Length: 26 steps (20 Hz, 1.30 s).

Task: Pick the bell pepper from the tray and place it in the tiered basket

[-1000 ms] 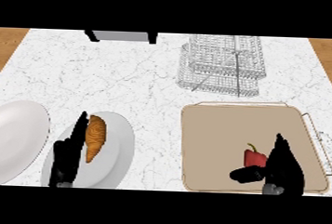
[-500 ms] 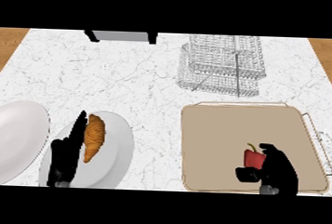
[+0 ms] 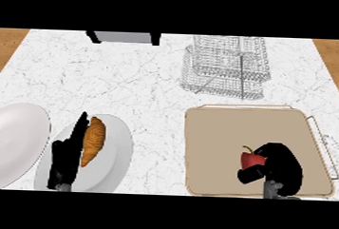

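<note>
So the marble counter (image 3: 131, 86) is taking up most of the view, with the beige tray (image 3: 228, 132) sitting at the right and the wire tiered basket (image 3: 227, 66) waiting behind it, well apart from the action. Over on the left two white plates are sitting side by side, the big plate (image 3: 13, 144) running off the left edge and the other plate (image 3: 115, 152) carrying a croissant (image 3: 94, 141). The left hand (image 3: 67, 155) is just resting over that second plate, fingers straight, holding nothing.

The right hand (image 3: 279, 168) is working down at the near right part of the tray, fingers curling in around the red bell pepper (image 3: 253, 159). The pepper is lying on the tray surface, tucked against the left side of that hand, thumb coming in under it from the near side. Looks to me like the grasp is closing on it, pepper not lifted yet.

Handling-wise I'm guessing it's light, hollow and fairly stiff, but the skin is smooth and waxy so it could be slipping. Best bet is wrapping around the fat middle of the body, not pinching the skinny stem
</note>
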### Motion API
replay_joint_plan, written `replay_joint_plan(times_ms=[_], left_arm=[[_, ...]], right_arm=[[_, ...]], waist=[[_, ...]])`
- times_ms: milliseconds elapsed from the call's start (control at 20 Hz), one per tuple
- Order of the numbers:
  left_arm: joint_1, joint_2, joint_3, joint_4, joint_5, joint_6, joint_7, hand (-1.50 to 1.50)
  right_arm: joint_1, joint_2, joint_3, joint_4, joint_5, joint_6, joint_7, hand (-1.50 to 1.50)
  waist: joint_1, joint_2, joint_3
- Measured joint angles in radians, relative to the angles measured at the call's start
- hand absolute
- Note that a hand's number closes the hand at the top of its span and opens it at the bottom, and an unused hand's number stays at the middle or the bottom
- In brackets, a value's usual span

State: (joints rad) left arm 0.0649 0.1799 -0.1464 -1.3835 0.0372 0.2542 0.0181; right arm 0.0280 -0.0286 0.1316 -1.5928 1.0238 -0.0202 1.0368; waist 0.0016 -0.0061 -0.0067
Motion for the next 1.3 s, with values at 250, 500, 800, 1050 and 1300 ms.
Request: replay_joint_plan(times_ms=[250,500,800,1050,1300], left_arm=[[-0.012,-0.002,-0.012,-0.004,-0.005,-0.01,0.002,0.0],[-0.014,-0.017,-0.022,0.0,-0.014,-0.002,-0.001,0.0],[0.003,-0.01,-0.006,0.004,-0.009,-0.006,-0.006,0.0],[0.017,-0.021,-0.003,0.005,-0.017,0.01,-0.017,0.0],[0.031,-0.023,-0.002,-0.005,-0.017,0.005,-0.022,0.0]], right_arm=[[-0.058,-0.187,0.064,0.037,-0.078,0.185,-0.276,1.5],[-0.142,-0.396,0.045,0.108,-0.168,0.277,-0.635,1.5],[-0.253,-0.506,-0.134,0.186,-0.358,0.315,-0.902,1.5],[-0.316,-0.541,-0.311,0.125,-0.546,0.376,-0.926,1.5],[-0.4,-0.612,-0.442,0.018,-0.662,0.428,-0.897,1.5]], waist=[[0.031,0.007,0.004],[0.033,0.013,0.008],[0.011,0.008,0.008],[-0.007,0.002,0.008],[-0.009,0.0,0.007]])
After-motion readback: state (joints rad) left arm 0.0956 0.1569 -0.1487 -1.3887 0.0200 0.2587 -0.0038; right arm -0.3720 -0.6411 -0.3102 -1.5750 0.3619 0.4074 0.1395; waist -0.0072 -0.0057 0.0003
